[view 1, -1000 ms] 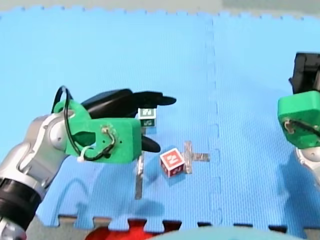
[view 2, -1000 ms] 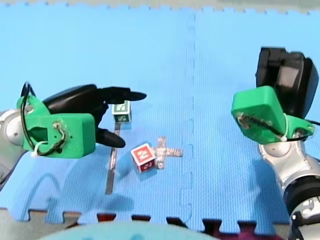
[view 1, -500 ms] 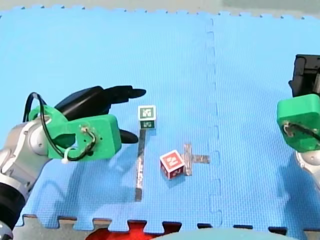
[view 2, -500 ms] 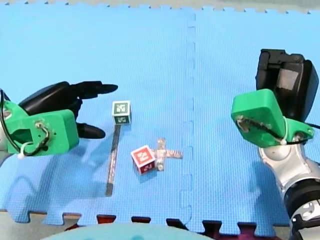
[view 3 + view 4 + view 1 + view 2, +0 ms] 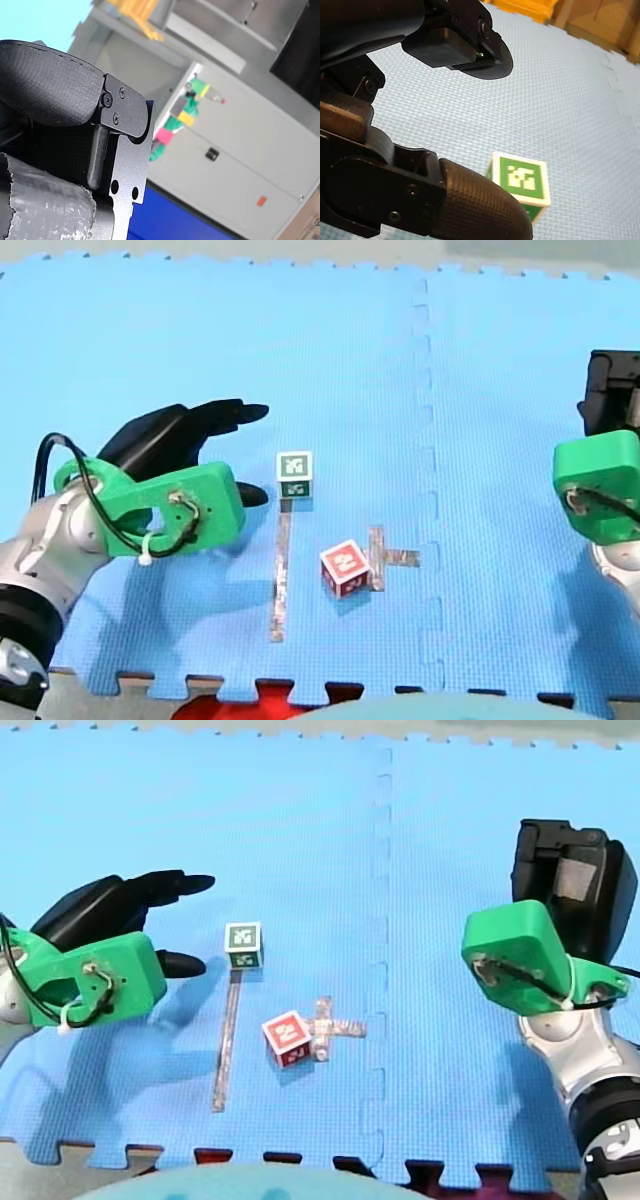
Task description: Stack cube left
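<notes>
The green cube (image 5: 294, 478) sits flat on the mat (image 5: 480, 390), square at the far end of a tape strip (image 5: 279, 580). I take the strip for a start marker, which would explain why the cube is lined up with it so neatly. The red cube (image 5: 343, 568) lies nearer to me and a little to my right, apart from the green one. It is turned askew, with one edge against the tape cross (image 5: 385, 556). The cross looks to me like the marked spot for the stack, so I judge the red cube is the base and the green one has to go on top. Nothing is stacked yet.

My left hand (image 5: 185, 435) is just beside the green cube on its left, level with it but not touching, and it holds nothing. It is there because this job belongs to the left side, and from that place the cube lies straight ahead of the fingers (image 5: 470, 45). In the second wrist view the cube shows just beyond a fingertip, partly hidden by it.

My right hand (image 5: 570, 885) is raised at the far right of the mat, well apart from both cubes, presumably kept out of the way. I cannot tell whether it is open or closed.
</notes>
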